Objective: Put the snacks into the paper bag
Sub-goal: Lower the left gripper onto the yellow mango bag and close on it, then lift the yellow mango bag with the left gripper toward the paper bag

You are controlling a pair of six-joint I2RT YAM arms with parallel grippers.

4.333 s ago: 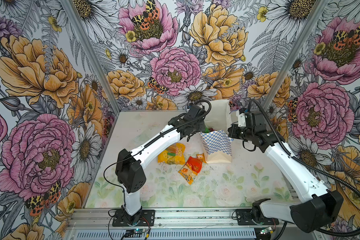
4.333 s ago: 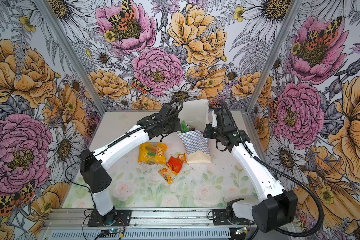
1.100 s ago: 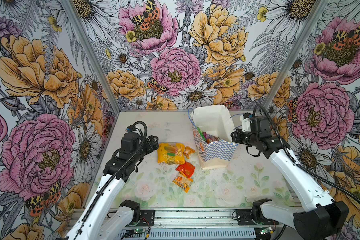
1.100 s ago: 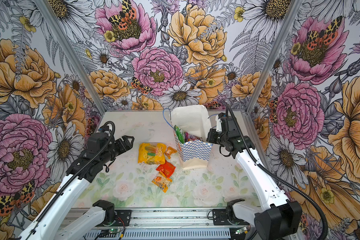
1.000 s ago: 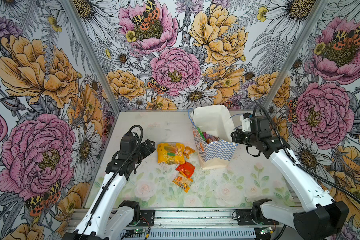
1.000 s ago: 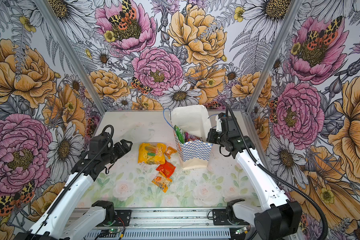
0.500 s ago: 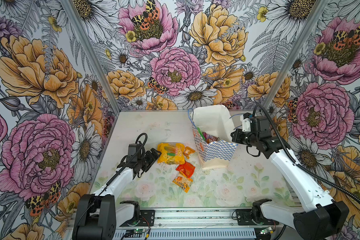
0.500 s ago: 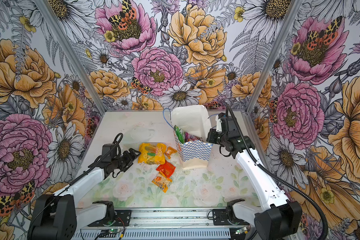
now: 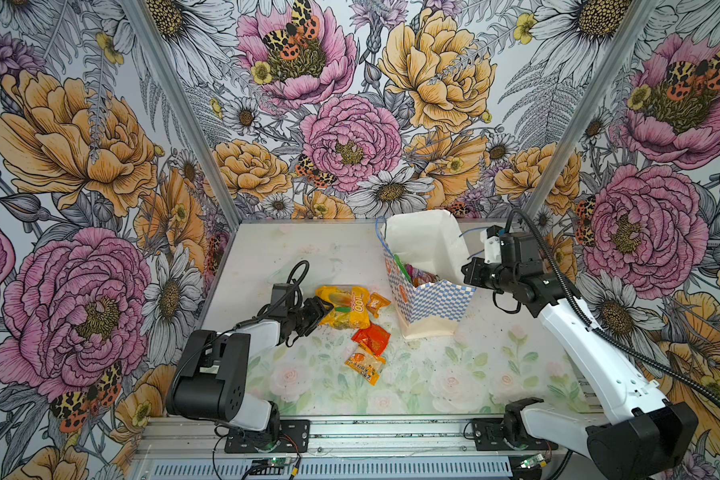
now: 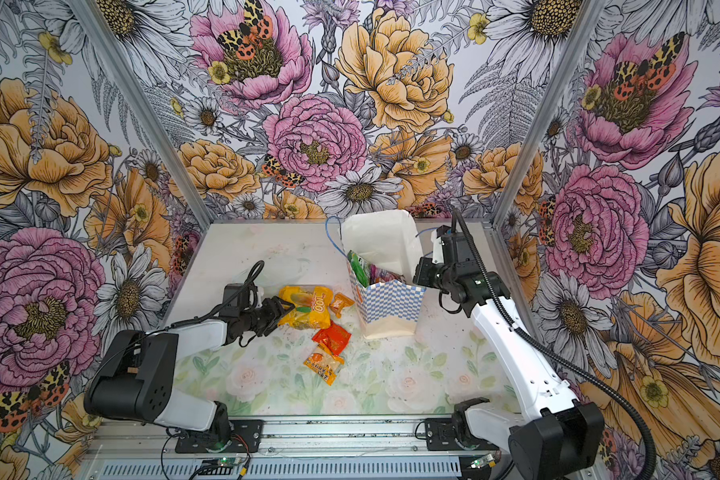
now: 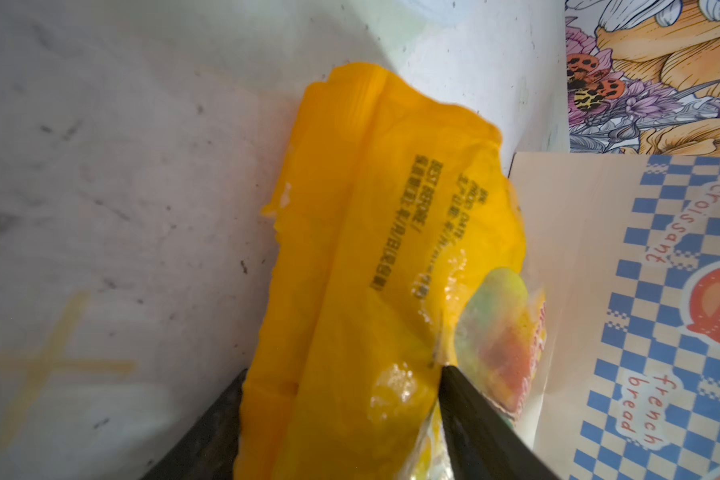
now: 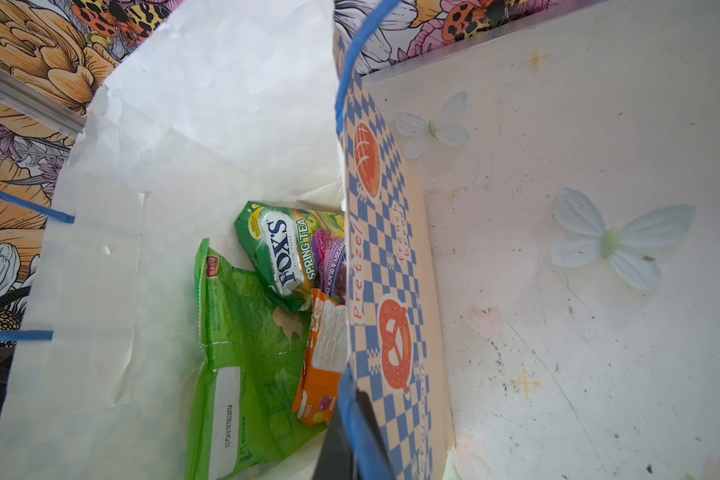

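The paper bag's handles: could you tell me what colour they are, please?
Blue. The cord handles show best in the right wrist view.
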